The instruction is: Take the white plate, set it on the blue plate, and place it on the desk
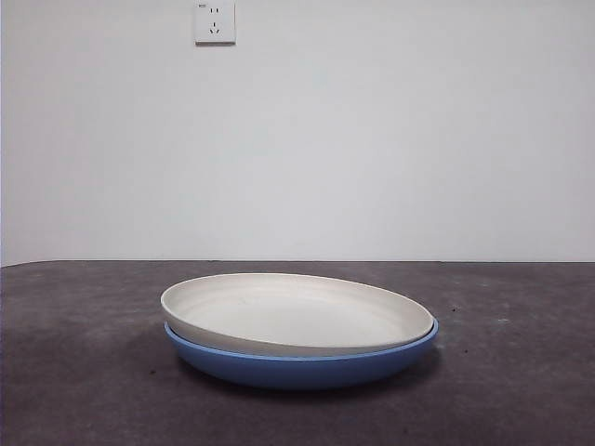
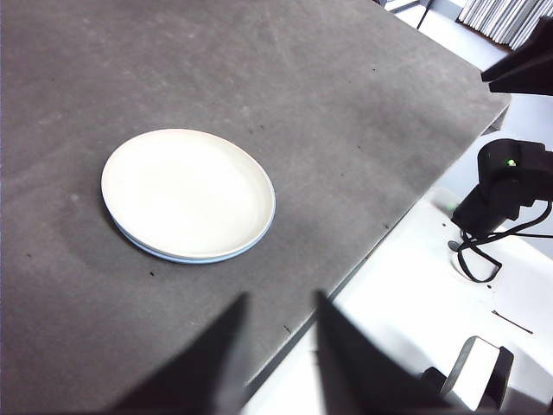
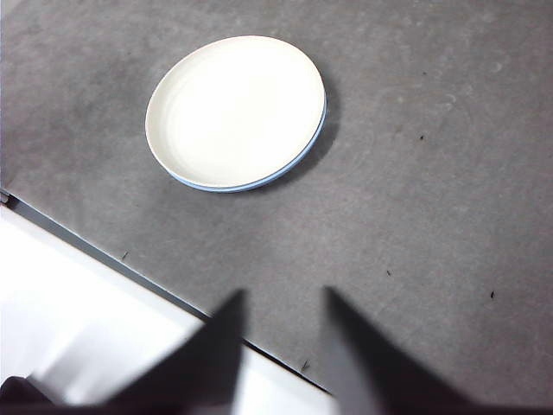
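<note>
The white plate (image 1: 297, 312) rests on top of the blue plate (image 1: 307, 366), both on the dark grey desk (image 1: 84, 372). The stack also shows in the left wrist view, white plate (image 2: 186, 192) over a thin blue edge (image 2: 186, 258), and in the right wrist view, white plate (image 3: 235, 111) over a blue edge (image 3: 294, 160). My left gripper (image 2: 281, 304) is open and empty, held high near the desk's edge, away from the plates. My right gripper (image 3: 283, 301) is open and empty, also high near the desk's edge. Neither arm shows in the front view.
A white wall with a socket (image 1: 215, 22) stands behind the desk. In the left wrist view a black camera on a stand (image 2: 505, 186) sits on a white surface beyond the desk's edge (image 2: 380, 246).
</note>
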{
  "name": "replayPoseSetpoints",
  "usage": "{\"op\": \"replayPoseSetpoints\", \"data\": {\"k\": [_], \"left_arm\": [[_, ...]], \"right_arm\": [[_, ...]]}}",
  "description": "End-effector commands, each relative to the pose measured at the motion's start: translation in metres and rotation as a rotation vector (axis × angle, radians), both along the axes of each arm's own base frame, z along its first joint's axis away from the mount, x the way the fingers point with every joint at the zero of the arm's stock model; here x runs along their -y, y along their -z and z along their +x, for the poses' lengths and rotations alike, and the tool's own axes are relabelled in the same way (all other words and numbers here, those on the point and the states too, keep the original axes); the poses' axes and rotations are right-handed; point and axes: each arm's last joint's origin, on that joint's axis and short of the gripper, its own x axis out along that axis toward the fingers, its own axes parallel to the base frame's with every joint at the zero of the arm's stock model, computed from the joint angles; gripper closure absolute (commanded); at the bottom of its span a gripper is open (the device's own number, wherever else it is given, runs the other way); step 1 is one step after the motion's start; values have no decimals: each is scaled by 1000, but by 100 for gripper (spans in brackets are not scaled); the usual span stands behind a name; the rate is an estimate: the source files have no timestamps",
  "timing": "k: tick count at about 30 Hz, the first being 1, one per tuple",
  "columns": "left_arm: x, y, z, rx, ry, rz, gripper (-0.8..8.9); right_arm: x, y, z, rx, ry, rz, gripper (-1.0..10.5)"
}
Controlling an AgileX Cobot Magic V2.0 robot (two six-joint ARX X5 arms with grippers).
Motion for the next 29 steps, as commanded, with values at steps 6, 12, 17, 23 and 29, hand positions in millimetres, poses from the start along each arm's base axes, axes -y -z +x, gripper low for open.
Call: {"op": "replayPoseSetpoints", "data": {"k": [6,12,17,23,29], "left_arm": [[0,-3,0,16,3,-10,786],[0,-3,0,16,3,-10,786],[0,-1,0,5,-13,-2,786],[3,14,13,-42,-198,17,786],[2,55,42,13,-431,21,786]], "right_arm": [[0,-6,0,45,-10,9,924],[0,-6,0,45,-10,9,924],[0,-6,0,45,-10,9,924],[0,-6,0,45,-10,9,924],[0,-6,0,45,-10,9,924]]}}
